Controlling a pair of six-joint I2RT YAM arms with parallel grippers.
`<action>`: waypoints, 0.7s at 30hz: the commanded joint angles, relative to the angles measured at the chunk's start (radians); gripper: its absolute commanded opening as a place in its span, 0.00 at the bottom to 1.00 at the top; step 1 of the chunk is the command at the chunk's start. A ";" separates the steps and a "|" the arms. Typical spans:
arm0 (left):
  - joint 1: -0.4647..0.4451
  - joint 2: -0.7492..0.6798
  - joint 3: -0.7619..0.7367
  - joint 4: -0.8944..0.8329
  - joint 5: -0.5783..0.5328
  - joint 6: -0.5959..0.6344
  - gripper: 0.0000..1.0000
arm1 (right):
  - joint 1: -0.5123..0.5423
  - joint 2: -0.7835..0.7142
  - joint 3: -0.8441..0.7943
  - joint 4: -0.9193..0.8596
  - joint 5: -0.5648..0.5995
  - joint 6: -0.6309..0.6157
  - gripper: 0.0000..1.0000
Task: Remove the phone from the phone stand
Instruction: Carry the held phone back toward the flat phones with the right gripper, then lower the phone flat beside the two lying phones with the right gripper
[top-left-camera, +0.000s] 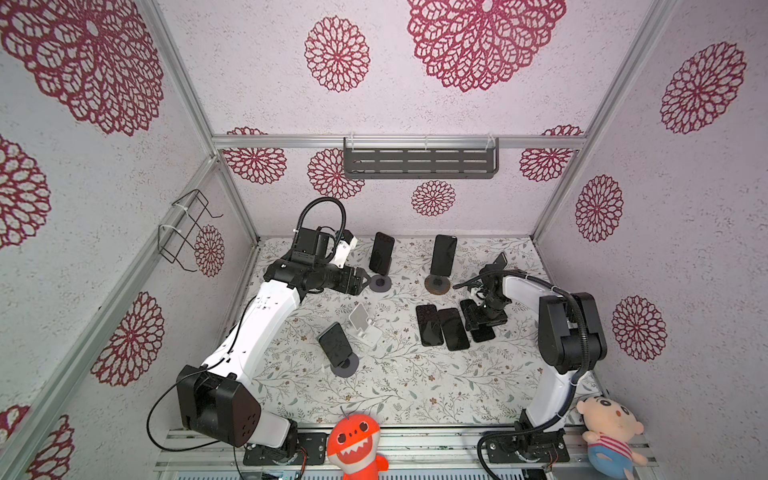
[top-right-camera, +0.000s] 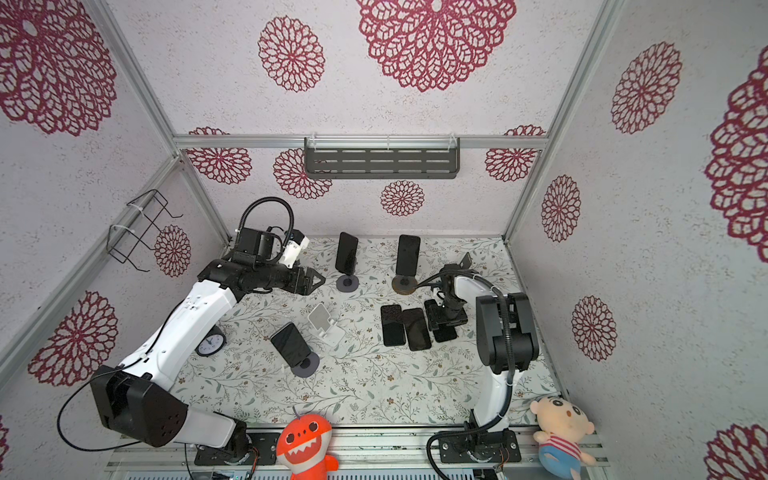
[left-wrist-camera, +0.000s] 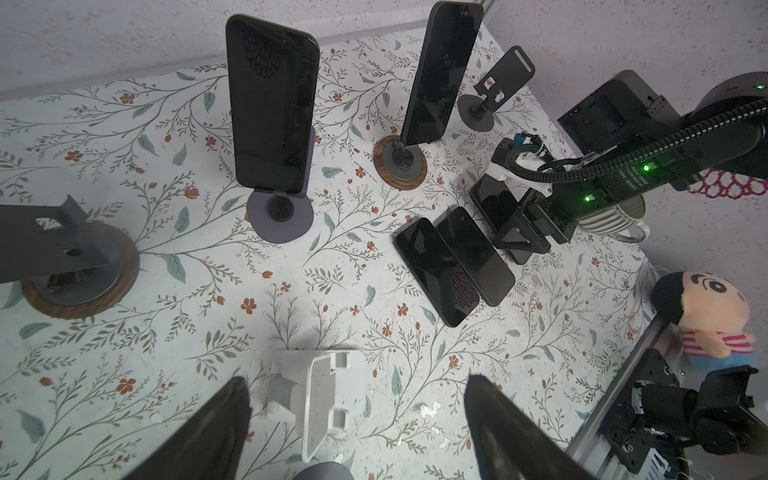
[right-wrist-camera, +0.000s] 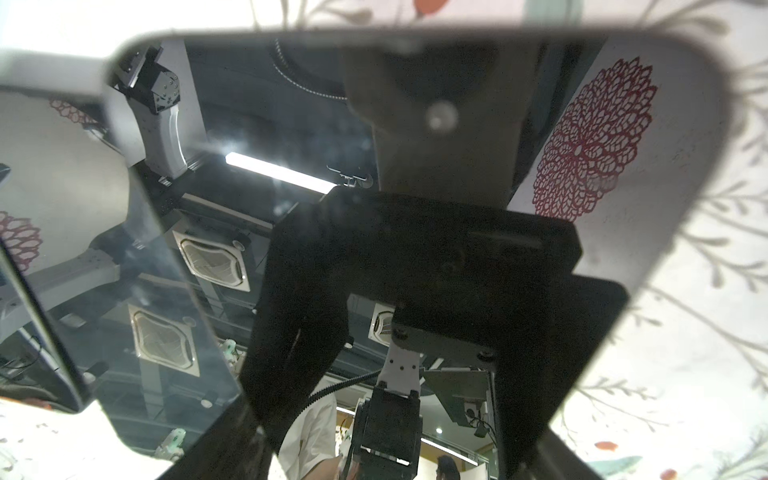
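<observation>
Black right claw (top-left-camera: 483, 321) covers most of the rightmost flat phone (top-left-camera: 484, 334).

Six black slab phones (top-left-camera: 381, 253) were there: three upright phones (top-left-camera: 443, 254) on stands and three flat phones (top-left-camera: 428, 330). Phone stands (top-left-camera: 437, 286) numbered six: two wood-ringed stands (left-wrist-camera: 401, 160), three grey round-based stands (left-wrist-camera: 279, 218) and one white plastic stand (left-wrist-camera: 320, 399). Two plush toys (top-right-camera: 561, 432) sat in front, an orange shark (top-left-camera: 353, 440) and a striped-shirt boy doll (top-left-camera: 611, 432). There was one small round clock (top-right-camera: 210, 343), one ribbed mug (left-wrist-camera: 615, 216), one grey slotted wall shelf (top-left-camera: 419, 164), one black wire basket (top-left-camera: 183, 232) and two robot arms (top-left-camera: 266, 324).
</observation>
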 joint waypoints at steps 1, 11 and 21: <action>0.009 0.006 -0.007 0.025 0.006 -0.007 0.85 | -0.005 0.004 0.022 -0.028 -0.026 -0.016 0.56; 0.009 0.011 -0.004 0.021 0.009 -0.007 0.85 | -0.008 0.018 0.035 -0.041 -0.046 -0.008 0.74; 0.010 0.021 -0.001 0.017 0.018 -0.007 0.85 | -0.007 0.016 0.033 -0.038 -0.061 0.001 0.80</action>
